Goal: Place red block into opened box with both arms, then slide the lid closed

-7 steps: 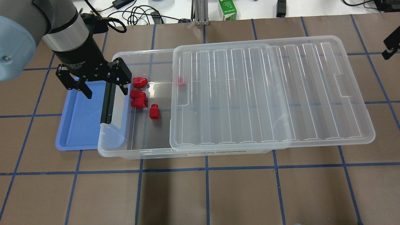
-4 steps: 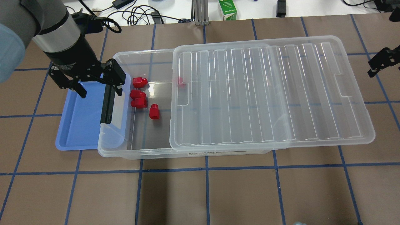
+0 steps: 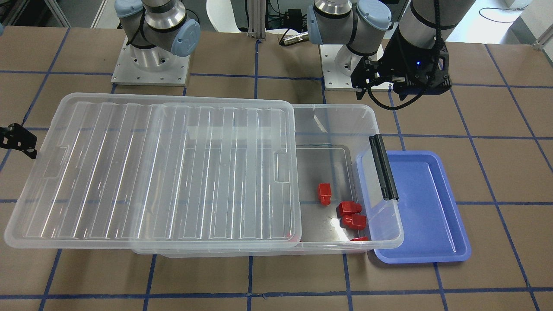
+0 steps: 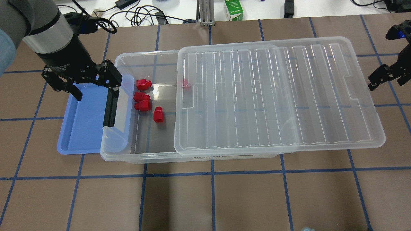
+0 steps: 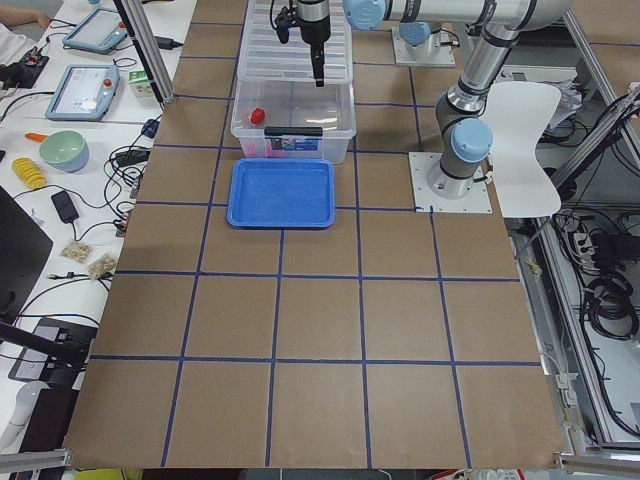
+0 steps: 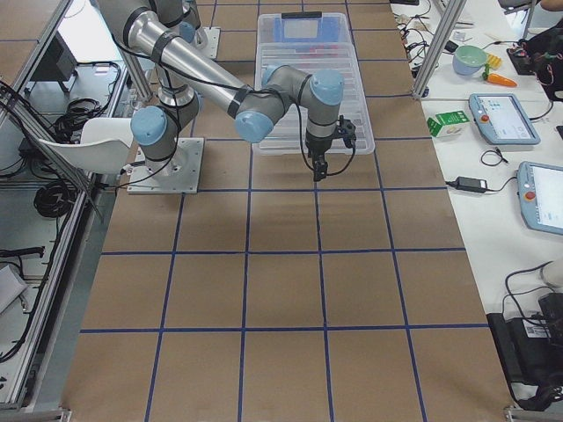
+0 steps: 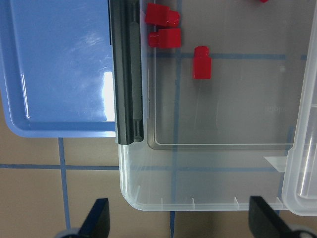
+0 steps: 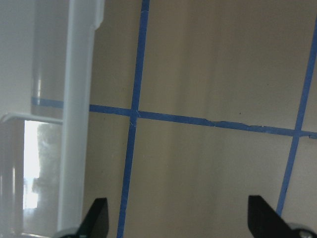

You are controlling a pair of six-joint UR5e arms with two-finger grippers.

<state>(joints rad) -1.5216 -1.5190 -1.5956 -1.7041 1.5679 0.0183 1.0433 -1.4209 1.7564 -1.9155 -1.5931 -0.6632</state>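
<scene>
Several red blocks [image 4: 143,84] lie on the floor of the clear box [image 4: 138,158] at its uncovered left end, and one more [image 4: 186,84] shows under the lid's edge. The ribbed lid [image 4: 276,93] sits shifted to the right, overhanging the box's right end. My left gripper [image 4: 97,94] hangs open and empty above the box's black handle [image 4: 110,106] and the blue tray. In the left wrist view the handle [image 7: 126,74] and blocks [image 7: 201,62] lie below. My right gripper [image 4: 387,84] is open just off the lid's right end, with the lid rim [image 8: 79,114] to one side.
A shallow blue tray [image 4: 83,128] lies against the box's left end, partly under it. A green carton [image 4: 233,9] and cables [image 4: 141,14] lie beyond the far table edge. The arm bases [image 3: 151,65] stand on the robot's side of the box.
My left gripper has drifted left, away from the box's open end, still open. My right gripper has come into view and moved in toward the lid's right end.
</scene>
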